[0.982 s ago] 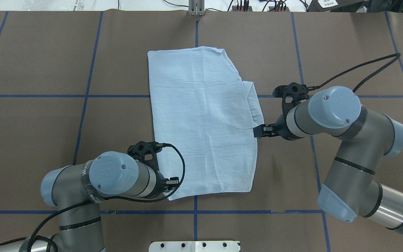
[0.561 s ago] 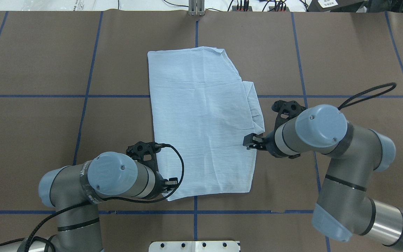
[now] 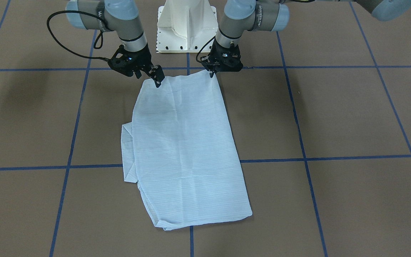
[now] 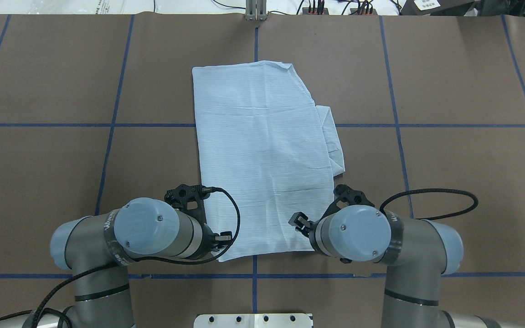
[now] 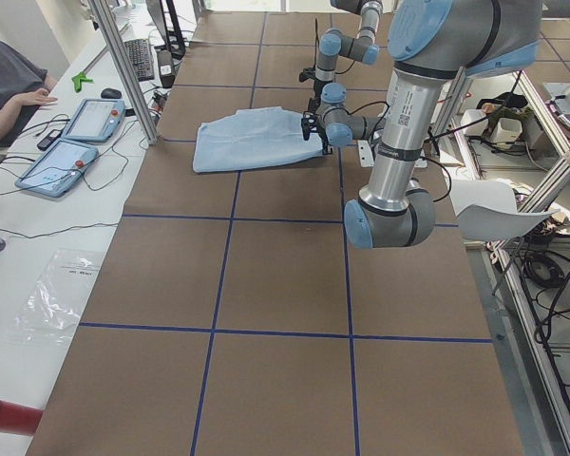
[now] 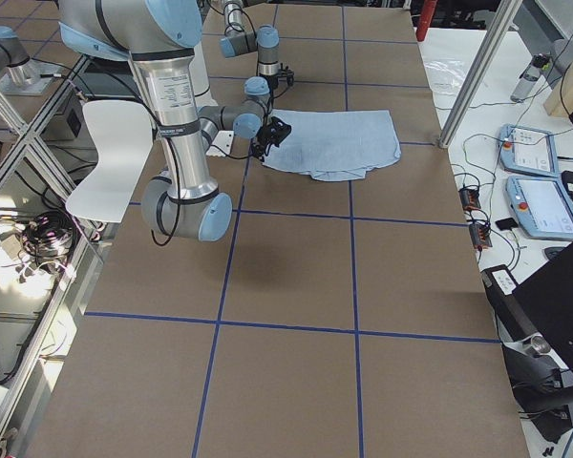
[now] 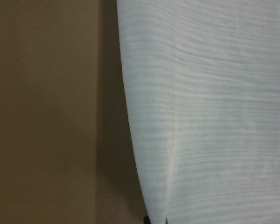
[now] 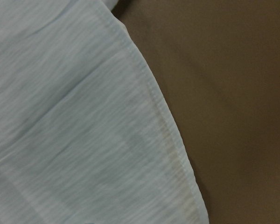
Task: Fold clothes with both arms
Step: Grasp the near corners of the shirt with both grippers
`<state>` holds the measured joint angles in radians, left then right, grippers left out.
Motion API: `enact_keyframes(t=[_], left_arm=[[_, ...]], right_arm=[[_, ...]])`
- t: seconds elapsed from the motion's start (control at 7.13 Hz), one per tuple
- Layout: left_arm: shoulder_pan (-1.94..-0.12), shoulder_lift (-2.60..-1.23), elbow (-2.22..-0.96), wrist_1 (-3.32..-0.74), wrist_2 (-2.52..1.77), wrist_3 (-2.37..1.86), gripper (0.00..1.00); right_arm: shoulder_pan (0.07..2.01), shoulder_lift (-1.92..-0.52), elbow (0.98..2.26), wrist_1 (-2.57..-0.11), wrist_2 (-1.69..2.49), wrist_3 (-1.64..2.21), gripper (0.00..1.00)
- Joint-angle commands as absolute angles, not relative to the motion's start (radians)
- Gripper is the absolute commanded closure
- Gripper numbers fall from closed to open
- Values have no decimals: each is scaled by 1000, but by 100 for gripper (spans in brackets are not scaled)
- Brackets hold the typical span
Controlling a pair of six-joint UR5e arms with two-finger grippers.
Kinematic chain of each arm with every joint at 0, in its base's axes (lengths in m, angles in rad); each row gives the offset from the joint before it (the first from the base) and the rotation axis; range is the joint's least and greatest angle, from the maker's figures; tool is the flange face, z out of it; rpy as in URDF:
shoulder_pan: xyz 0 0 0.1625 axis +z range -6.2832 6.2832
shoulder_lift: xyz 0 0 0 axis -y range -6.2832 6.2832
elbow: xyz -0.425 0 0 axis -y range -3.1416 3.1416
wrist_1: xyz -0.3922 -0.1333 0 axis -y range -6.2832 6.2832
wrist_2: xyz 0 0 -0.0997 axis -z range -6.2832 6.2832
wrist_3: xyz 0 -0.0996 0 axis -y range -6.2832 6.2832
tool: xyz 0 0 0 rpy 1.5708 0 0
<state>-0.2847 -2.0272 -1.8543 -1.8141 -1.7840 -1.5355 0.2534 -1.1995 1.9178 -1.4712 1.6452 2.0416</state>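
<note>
Lying flat on the brown table (image 4: 62, 182), the shirt (image 4: 262, 159) is seen folded into a long rectangle whose length runs away from the robot. One of the blue tape lines (image 4: 39, 124) is crossed by it, and its near edge is stopped just short of the next line. A narrow flap (image 4: 331, 136) of the same cloth is left sticking out past the long edge on the robot's right.

The near corner on the robot's left is met by the left gripper (image 4: 224, 237). In the front-facing view its jaws are seen drawn together on that corner (image 3: 211, 74), and the corner is lifted slightly off the table. In the left wrist view the shirt's edge is shown running straight down to a dark fingertip at the bottom.

The right gripper (image 4: 296, 220) is held over the near end of the shirt, just inside the right edge. From the front it is seen tilted, tips down, beside the other near corner (image 3: 157, 81). Its jaws are open, but whether the cloth is touched cannot be told. Only a stitched hem and bare table are shown in the right wrist view.
</note>
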Motion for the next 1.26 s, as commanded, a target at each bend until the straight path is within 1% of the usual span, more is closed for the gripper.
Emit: enact_keyframes(t=[0.0, 0.14, 0.28, 0.42, 0.56, 0.7, 0.84, 0.98, 1.12], left_arm=[[-285, -2028, -1855, -1815, -1784, -1536, 100], [-285, -2028, -1856, -1815, -1784, -1536, 100], [-285, -2028, -1856, -1815, -1784, -1536, 100], [-285, -2028, -1858, -1815, -1784, -1536, 100], [-285, -2028, -1858, -1815, -1784, -1536, 100], [-285, -2028, -1859, -1815, -1784, -1536, 100], [-285, -2029, -1859, -1815, -1784, -1536, 100], [-285, -2029, -1861, -1815, -1784, -1536, 100], [-285, -2029, -1861, -1815, -1784, -1536, 100]], right_arm=[[210, -1145, 1856, -1503, 1577, 2153, 4], [210, -1134, 1841, -1503, 1575, 2161, 4], [210, -1132, 1841, -1503, 1574, 2175, 7], [212, -1126, 1841, -1503, 1565, 2189, 22], [212, -1120, 1841, -1503, 1560, 2201, 41], [212, -1120, 1839, -1503, 1560, 2201, 45], [212, -1120, 1839, -1505, 1559, 2201, 52], [212, -1115, 1841, -1508, 1554, 2203, 64], [213, -1109, 1842, -1508, 1554, 2201, 100]])
